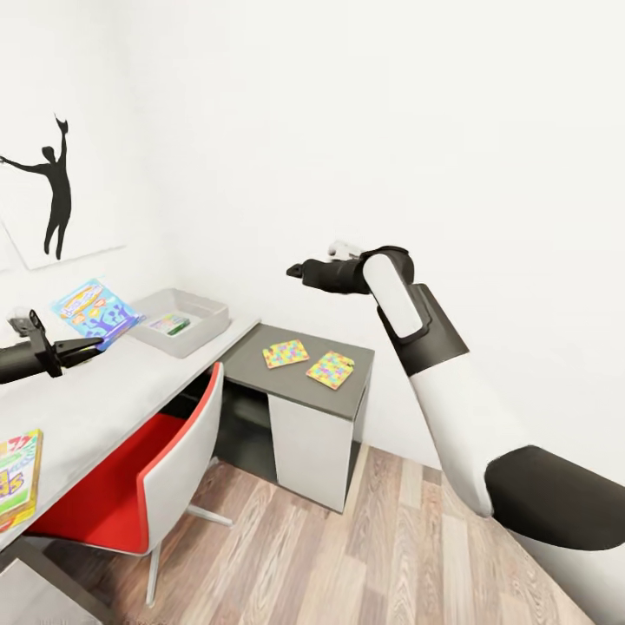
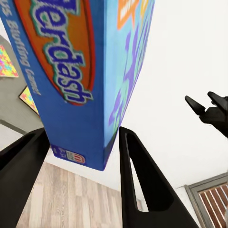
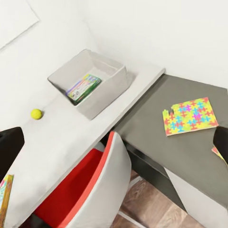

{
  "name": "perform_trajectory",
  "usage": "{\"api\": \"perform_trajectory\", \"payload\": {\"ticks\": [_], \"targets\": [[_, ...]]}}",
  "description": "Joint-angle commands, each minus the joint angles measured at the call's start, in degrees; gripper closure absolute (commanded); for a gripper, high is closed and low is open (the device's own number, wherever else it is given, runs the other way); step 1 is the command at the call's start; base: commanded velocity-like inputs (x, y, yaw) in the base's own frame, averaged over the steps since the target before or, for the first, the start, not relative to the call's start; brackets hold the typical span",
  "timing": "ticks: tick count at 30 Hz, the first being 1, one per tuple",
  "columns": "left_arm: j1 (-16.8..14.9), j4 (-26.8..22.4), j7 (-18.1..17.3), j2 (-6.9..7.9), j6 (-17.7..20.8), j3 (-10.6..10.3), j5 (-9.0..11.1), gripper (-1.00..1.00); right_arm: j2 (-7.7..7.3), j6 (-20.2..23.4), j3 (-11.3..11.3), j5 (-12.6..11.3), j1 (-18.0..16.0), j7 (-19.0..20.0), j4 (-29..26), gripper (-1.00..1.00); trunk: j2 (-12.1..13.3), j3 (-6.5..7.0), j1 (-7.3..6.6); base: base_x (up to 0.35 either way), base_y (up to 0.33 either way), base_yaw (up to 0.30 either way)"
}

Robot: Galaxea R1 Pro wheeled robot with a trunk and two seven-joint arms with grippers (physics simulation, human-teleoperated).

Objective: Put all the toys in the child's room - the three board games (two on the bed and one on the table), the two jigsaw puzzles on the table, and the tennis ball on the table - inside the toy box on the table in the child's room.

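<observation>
My left gripper (image 1: 80, 349) is shut on a bright blue board game (image 1: 95, 311), holding it above the pale table (image 1: 113, 395) just short of the grey toy box (image 1: 187, 345). In the left wrist view the blue box (image 2: 80, 71) sits between the two black fingers (image 2: 142, 180). A colourful board game (image 3: 84, 88) lies inside the toy box (image 3: 102, 102). Beside the box rests the tennis ball (image 3: 36, 114). Two jigsaw puzzles (image 1: 286, 352) (image 1: 330, 369) lie on the lower dark cabinet top (image 1: 252, 360). A third board game (image 1: 17, 477) lies at the table's near end. My right gripper (image 1: 298, 271) hangs open and empty, high above the cabinet.
A red and white chair (image 1: 165, 469) is pushed under the table, close to the cabinet. A white wall runs behind the table, with a black silhouette poster (image 1: 54, 187). Wood plank floor (image 1: 365, 555) lies open in front of the cabinet.
</observation>
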Motion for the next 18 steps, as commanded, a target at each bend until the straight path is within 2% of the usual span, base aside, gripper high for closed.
{"api": "perform_trajectory", "payload": {"ticks": [1, 4, 8, 13, 18], "targets": [[-0.08, -0.02, -0.36, -0.05, 0.53, 0.09, -0.35, 1.00, 0.00, 0.18, 0.01, -0.65, -0.25, -0.55, 0.87, -1.00, -0.09, -0.09, 0.03, 0.145, 0.000, 0.274], [0.00, 0.02, -0.36, -0.49, 0.21, -0.13, -0.25, 1.00, 0.00, 0.48, -0.08, -0.75, -0.65, -0.37, 4.73, -1.00, -0.09, -0.09, 0.03, 0.113, 0.000, 0.274], [0.08, -0.09, -0.36, -2.19, 0.17, -0.26, -0.20, 1.00, 0.00, 0.99, -0.12, -1.86, -0.78, -0.43, 5.83, -1.00, -0.09, -0.09, 0.03, 0.035, 0.000, 0.274], [0.10, -0.11, -0.36, -2.71, 0.26, -0.71, -0.18, 1.00, 0.00, 1.85, -0.12, -4.63, -0.72, -0.56, 6.08, -1.00, -0.09, -0.09, 0.03, 0.007, 0.000, 0.274], [0.10, -0.11, -0.36, -2.80, 0.22, -0.88, -0.28, 1.00, 0.00, 1.94, 0.07, -5.19, -0.68, -0.60, 6.27, -1.00, -0.09, -0.09, 0.03, 0.001, 0.000, 0.274]]}}
